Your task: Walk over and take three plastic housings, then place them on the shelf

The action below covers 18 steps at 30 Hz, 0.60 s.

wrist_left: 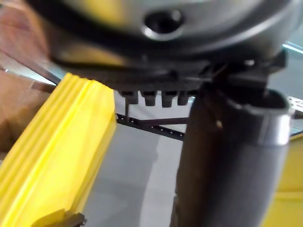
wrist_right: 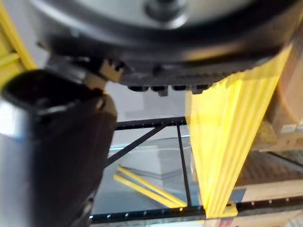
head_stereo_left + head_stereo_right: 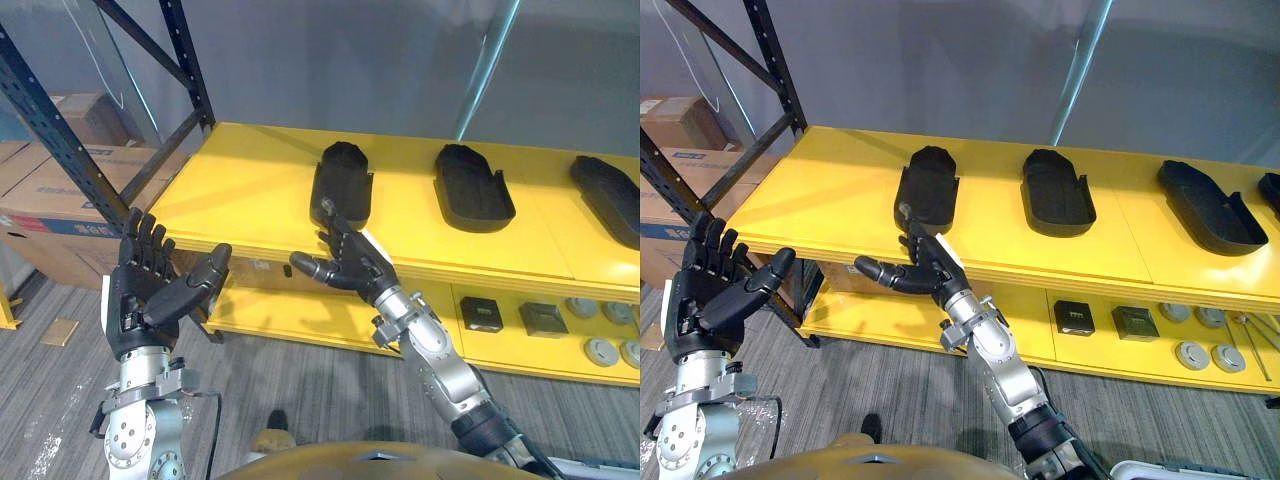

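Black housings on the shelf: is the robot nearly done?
Leftmost housing, second housing and third housing lie on the yellow shelf. In hand: nothing; the left hand and right hand are open, the right by the shelf's front edge. Whether they were placed or await pickup is unclear.

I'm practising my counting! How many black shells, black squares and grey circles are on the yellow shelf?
Black housings: 3, plus a dark shape cut off at the edge
Black square parts: 2
Grey round parts: 4
Total: 9 in full view
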{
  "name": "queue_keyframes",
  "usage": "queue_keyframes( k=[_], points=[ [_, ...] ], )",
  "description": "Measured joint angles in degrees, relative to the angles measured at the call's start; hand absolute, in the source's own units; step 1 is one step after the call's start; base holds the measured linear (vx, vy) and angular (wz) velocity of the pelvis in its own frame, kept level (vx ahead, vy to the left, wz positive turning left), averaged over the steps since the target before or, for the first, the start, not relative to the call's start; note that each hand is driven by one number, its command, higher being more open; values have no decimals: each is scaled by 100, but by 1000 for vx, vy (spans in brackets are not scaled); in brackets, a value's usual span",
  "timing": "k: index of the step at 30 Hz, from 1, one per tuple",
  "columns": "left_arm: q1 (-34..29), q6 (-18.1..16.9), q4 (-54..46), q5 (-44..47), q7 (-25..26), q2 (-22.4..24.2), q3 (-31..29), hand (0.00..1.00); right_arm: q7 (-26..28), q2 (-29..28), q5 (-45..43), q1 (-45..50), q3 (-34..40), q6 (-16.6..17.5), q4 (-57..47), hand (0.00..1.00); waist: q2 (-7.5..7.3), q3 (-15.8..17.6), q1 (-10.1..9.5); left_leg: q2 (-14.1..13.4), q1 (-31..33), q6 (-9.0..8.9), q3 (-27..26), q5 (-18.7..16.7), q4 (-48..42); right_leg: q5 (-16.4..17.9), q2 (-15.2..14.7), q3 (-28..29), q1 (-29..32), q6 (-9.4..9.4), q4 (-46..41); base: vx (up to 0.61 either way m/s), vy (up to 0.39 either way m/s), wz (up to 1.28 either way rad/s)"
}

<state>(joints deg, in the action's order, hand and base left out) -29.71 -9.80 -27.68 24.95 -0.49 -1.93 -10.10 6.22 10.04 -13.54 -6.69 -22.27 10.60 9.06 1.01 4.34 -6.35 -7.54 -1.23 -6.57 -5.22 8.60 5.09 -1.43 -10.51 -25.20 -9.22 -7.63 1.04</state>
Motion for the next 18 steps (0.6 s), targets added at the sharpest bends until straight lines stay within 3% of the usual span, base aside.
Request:
queue_keyframes(
  k=[11, 18],
  points=[
    [109, -1, 43, 20, -164, 16, 374, 100, -183, -162, -15, -491, 193, 13, 756, 100, 40, 39, 18, -7, -7, -8, 10, 5, 2, 9, 3, -21, -3, 11, -10, 1, -1, 0],
    [148, 2, 52, 19, -148, 15, 460, 100, -447, -412, 197, -903, 254, 230, 1430, 100, 42, 85, -22, 0, -22, -13, 50, 9, 2, 10, 0, -78, -27, 10, -9, -1, -5, 3]
  ],
)
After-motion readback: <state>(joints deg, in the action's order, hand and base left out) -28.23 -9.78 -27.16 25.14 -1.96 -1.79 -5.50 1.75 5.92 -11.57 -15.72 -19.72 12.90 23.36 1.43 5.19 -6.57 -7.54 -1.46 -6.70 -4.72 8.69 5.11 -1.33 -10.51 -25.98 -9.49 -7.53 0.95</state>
